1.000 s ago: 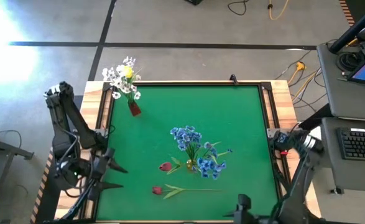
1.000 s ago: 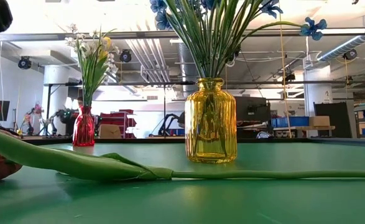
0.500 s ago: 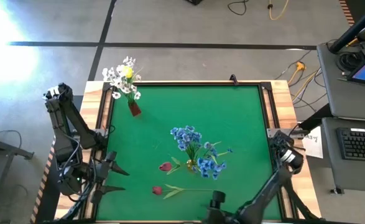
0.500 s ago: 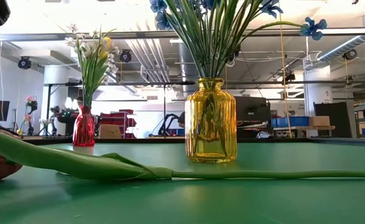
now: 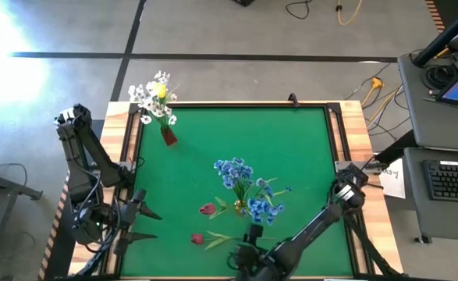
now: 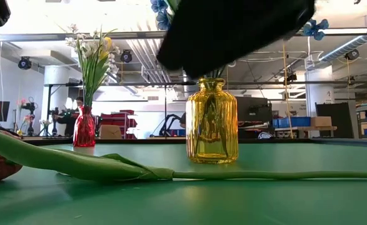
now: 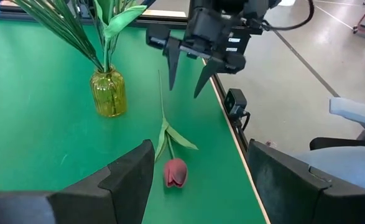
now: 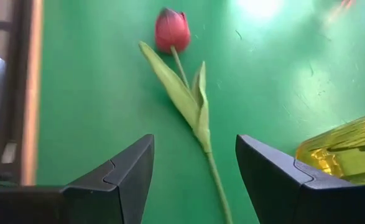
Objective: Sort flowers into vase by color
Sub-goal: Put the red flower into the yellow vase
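Your right gripper has swung in over the red tulip stem since 1 second ago, fingers apart, empty; left gripper waits open.

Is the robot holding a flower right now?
No. The right pincer hangs open above the red tulip's green stem, touching nothing; the left pincer is open and empty too.

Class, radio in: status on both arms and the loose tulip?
Right gripper open, empty, above red tulip stem. Left gripper open, waiting at table's left edge. Yellow vase stands close beside.
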Tool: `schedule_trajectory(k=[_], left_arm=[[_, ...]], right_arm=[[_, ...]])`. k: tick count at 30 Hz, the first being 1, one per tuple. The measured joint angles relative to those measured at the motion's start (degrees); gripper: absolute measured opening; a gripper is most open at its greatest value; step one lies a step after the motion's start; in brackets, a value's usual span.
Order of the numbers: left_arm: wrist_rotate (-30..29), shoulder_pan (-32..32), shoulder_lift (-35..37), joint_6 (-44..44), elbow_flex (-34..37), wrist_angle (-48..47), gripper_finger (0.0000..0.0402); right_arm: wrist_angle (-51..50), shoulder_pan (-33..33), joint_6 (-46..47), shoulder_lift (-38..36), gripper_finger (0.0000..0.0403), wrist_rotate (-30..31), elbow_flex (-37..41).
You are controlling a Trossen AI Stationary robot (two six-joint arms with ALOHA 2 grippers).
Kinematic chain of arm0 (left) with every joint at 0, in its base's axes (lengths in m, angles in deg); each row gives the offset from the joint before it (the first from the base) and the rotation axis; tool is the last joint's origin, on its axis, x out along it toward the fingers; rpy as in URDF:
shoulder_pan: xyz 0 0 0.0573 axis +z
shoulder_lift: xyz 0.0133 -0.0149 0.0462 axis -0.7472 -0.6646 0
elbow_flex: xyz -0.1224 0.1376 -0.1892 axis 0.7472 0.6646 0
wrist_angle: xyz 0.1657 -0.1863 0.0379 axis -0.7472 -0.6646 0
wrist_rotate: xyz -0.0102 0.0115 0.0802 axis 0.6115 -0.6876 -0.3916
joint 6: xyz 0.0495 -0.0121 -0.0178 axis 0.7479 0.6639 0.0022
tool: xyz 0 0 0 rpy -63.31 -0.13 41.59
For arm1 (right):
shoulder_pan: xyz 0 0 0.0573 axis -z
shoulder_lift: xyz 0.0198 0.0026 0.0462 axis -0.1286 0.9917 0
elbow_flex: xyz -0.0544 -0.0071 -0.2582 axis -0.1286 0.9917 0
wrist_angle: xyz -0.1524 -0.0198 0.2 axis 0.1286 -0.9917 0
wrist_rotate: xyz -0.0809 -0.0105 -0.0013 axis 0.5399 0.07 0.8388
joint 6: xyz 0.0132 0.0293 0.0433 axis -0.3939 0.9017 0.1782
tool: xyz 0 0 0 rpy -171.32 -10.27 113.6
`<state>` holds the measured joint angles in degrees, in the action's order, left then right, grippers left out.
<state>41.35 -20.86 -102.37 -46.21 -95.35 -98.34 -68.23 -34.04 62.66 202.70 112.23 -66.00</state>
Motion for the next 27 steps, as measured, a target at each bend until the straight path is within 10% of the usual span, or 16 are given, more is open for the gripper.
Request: schedule_trajectory(k=[27], left_arm=[[-3.5, 0.05, -0.26, 0.35, 0.0, 0.11, 0.0242]], right_arm=[[1.96, 5.68, -1.82, 5.56, 0.0178, -7.53, 0.66]])
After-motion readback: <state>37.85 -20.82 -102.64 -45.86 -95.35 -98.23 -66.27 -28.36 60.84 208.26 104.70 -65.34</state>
